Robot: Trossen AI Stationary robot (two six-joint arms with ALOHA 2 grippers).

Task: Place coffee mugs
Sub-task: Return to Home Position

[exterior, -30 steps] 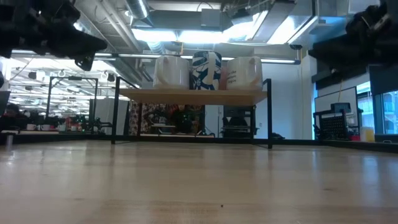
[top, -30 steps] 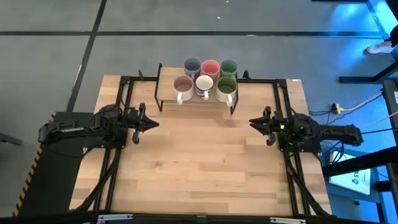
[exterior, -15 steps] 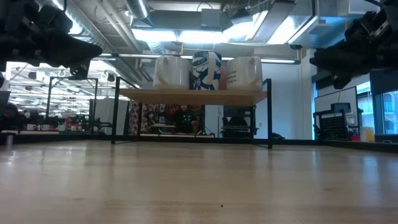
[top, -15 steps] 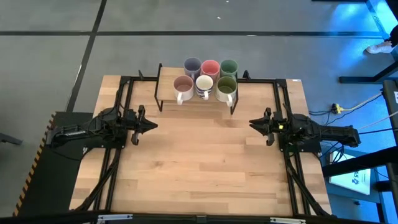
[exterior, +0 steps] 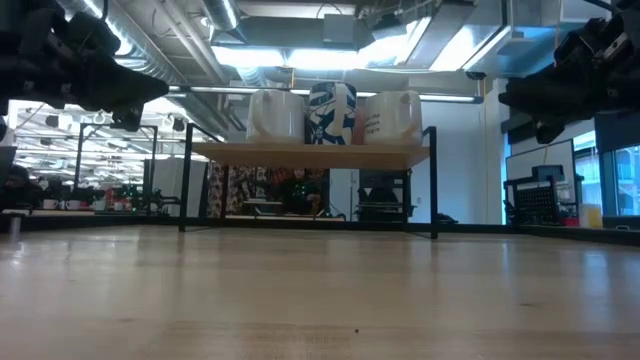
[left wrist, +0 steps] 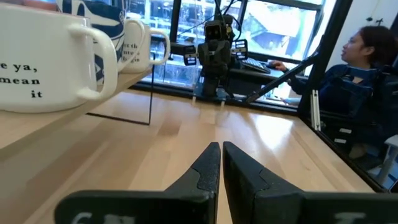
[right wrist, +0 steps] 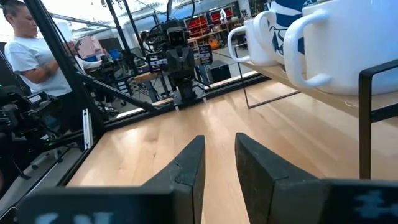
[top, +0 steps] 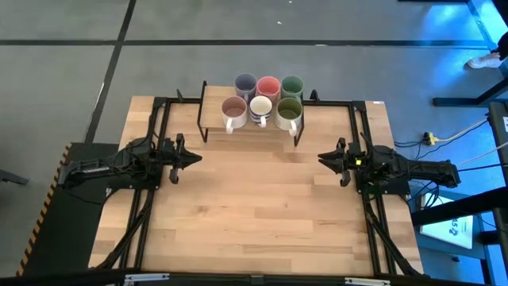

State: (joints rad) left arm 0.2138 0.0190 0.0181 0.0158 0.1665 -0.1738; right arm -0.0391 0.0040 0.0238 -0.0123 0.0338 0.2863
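The left arm [top: 111,171] lies stretched out level, its wrist straight in line behind the left gripper [top: 193,157]. That claw points directly at the right gripper [top: 322,156], which faces it tip to tip from well apart. The left gripper's fingers [left wrist: 208,168] lie almost together, with only a thin slit between them. The right arm [top: 413,171] mirrors the pose, its wrist level behind its own claw. The right gripper's fingers [right wrist: 189,165] stand parallel with a narrow gap between them. Both claws hang raised in the air.
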